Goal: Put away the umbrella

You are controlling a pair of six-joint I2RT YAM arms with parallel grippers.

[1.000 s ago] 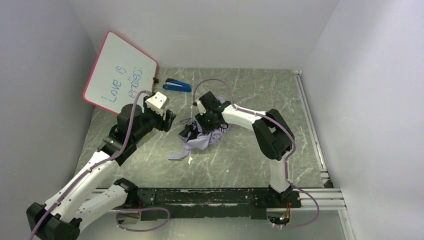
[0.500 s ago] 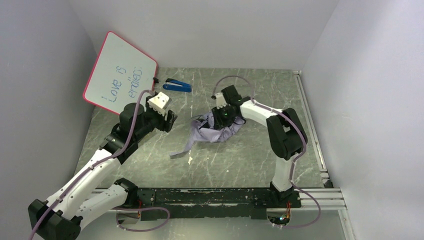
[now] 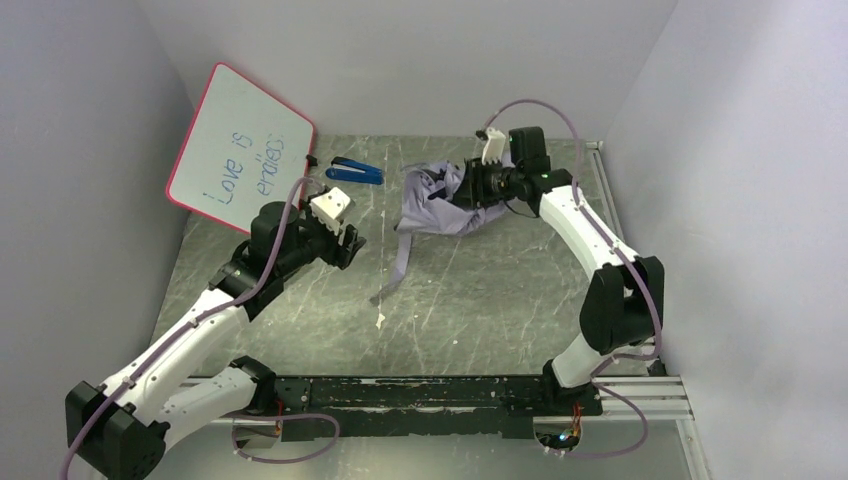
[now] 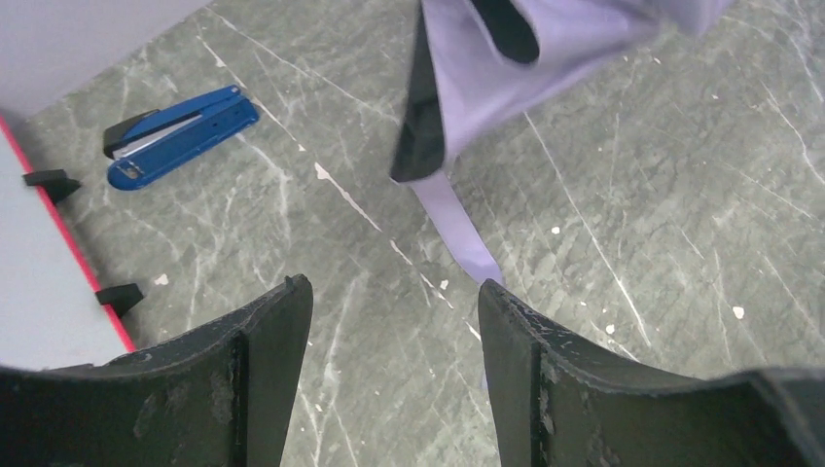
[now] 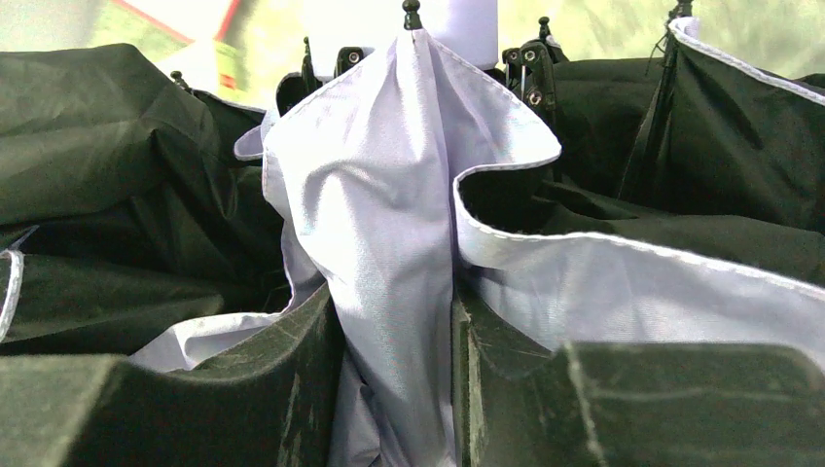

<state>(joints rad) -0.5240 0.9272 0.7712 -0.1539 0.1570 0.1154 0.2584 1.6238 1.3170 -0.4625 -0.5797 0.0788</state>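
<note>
Right gripper [image 5: 394,321] had the umbrella [image 3: 440,195] pinched tight, and the left gripper [image 4: 394,292] gaped empty!
The right fingers [image 5: 243,389] were clamped on a lilac fold, black lining bunched on either side. The crumpled bundle was out toward the far side of the table [image 3: 500,300], just right of the blue stapler [image 3: 355,171]. One long lilac strip trailed down toward the left gripper, whose jaws stood wide over bare marbled tabletop. A whiteboard [image 3: 240,147] leaned at the far left.
</note>
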